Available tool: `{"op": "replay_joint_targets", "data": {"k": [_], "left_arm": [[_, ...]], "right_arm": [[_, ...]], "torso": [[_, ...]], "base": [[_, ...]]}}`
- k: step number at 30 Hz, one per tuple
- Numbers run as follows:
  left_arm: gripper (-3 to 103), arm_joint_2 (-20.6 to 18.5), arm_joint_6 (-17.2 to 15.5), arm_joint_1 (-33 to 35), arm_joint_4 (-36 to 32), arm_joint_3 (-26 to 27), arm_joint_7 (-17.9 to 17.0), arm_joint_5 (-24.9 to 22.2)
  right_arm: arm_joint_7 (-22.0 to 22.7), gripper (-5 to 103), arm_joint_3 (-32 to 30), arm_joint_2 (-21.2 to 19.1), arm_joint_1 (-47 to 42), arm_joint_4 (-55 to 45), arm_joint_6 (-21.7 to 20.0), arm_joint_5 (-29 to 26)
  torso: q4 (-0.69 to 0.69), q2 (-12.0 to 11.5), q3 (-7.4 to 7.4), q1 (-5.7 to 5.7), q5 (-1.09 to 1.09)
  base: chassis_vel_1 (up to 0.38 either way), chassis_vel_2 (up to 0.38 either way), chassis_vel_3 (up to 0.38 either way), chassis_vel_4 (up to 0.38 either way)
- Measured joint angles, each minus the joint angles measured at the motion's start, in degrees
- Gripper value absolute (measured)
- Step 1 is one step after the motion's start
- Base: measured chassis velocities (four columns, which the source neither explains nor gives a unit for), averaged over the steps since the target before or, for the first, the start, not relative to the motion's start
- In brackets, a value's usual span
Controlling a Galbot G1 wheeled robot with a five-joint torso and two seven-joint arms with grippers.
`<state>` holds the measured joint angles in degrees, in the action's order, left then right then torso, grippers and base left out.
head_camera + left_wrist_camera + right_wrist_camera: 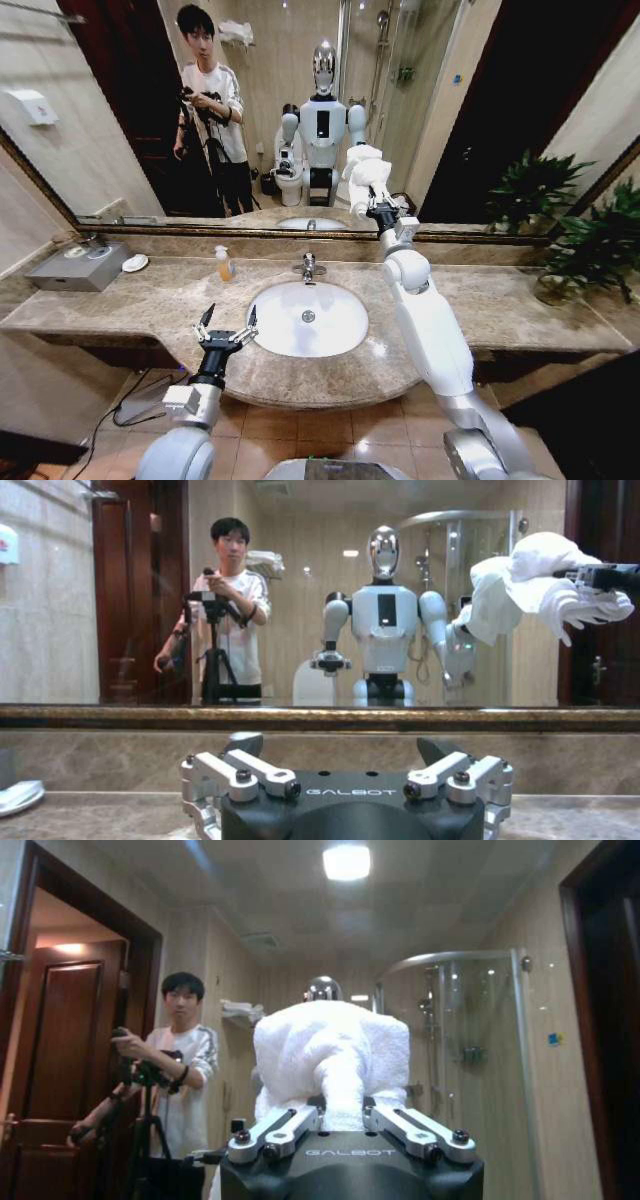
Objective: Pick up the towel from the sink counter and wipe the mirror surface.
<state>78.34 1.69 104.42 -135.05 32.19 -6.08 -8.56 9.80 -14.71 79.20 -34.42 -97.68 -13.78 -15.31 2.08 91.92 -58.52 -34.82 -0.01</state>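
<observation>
Marble of the sink counter [120, 300] runs wide beneath both arms. Nearest, the left gripper [227, 327] idles with fingers spread and empty over the counter's front edge beside the basin [308, 318]. Beyond and above it, the right gripper [377, 205] is clamped on the white towel [364, 172], bunched ahead of its fingers against the mirror [480, 110], apparently so the cloth, not metal, meets the glass.

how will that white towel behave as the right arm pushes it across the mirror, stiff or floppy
Probably floppy: the towel bunches in soft folds and droops around the right gripper, whose jaws pinch one fold. It likely weighs little, since a single pinch holds it up. Loose ends may drag or flap against the mirror.
</observation>
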Motion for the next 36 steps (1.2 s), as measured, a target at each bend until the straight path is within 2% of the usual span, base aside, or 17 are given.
{"op": "replay_joint_targets", "data": {"k": [12, 17, 24, 29, 36], "left_arm": [[100, 0.0, 0.0, 0.0, 0.0, 0.0, 0.0, 0.0], [100, 0.0, 0.0, 0.0, 0.0, 0.0, 0.0, 0.0], [100, 0.0, 0.0, 0.0, 0.0, 0.0, 0.0, 0.0], [100, 0.0, 0.0, 0.0, 0.0, 0.0, 0.0, 0.0], [100, 0.0, 0.0, 0.0, 0.0, 0.0, 0.0, 0.0]], "right_arm": [[0.0, 13, 0.3, -1.1, 2.5, 1.2, 0.9, -1.2], [0.9, 13, 2.4, -3.3, 7.8, 2.1, 0.4, -4.0], [2.8, 13, 5.9, -3.5, 19.6, 7.5, 0.0, -7.3], [3.9, 13, 6.8, -4.5, 23.6, 7.7, -0.8, -9.1], [4.0, 13, 8.1, -4.4, 23.4, 8.7, -1.2, -9.8]], "torso": [[-0.01, 0.0, 0.00, 0.01, 0.00], [-0.06, 0.0, 0.00, 0.01, 0.01], [0.00, 0.0, -0.01, 0.00, 0.01], [-0.03, 0.0, 0.00, 0.00, 0.00], [-0.03, 0.0, 0.00, 0.00, 0.00]], "base": [[0.063, 0.072, -0.074, -0.068], [0.000, 0.000, 0.000, 0.000], [0.000, 0.000, 0.000, 0.000], [0.000, 0.000, 0.000, 0.000], [0.000, 0.000, 0.000, 0.000]]}}
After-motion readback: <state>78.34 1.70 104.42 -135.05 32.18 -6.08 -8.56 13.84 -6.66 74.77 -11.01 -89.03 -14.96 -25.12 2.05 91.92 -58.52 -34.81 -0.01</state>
